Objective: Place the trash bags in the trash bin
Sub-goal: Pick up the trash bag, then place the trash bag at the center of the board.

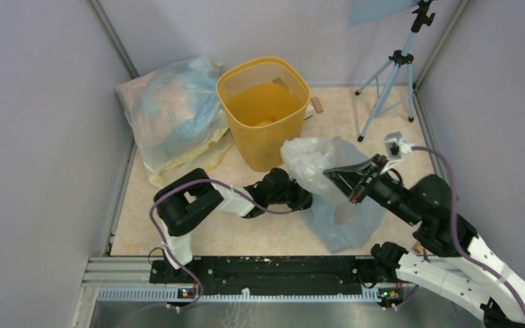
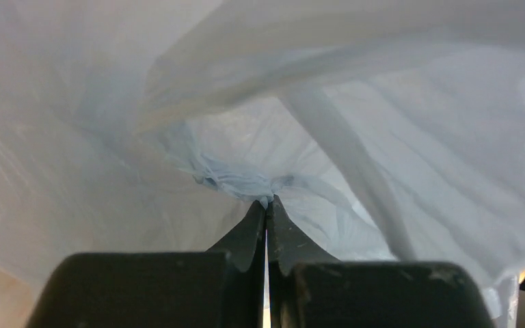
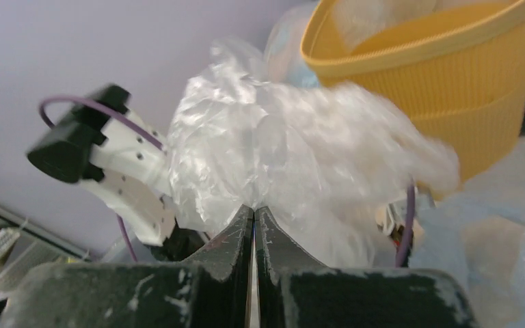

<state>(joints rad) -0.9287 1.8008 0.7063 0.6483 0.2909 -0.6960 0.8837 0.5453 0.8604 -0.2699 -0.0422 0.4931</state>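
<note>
left gripper (image 2: 268, 199) pinched shut on pale bluish film (image 2: 232, 179) | right gripper (image 3: 253, 208) clamped on crinkly clear trash bag (image 3: 280, 143) | yellow trash bin (image 1: 266, 147) just behind it, upright

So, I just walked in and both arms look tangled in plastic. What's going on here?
Two robot arms are trying to get a bag into a bin. The right pincer is shut on the crumpled clear trash bag, holding it beside the yellow trash bin, not yet inside. The left pincer is shut on a fold of pale film. Whether that is the same bag or the bluish sack lying beneath is unclear.
</note>
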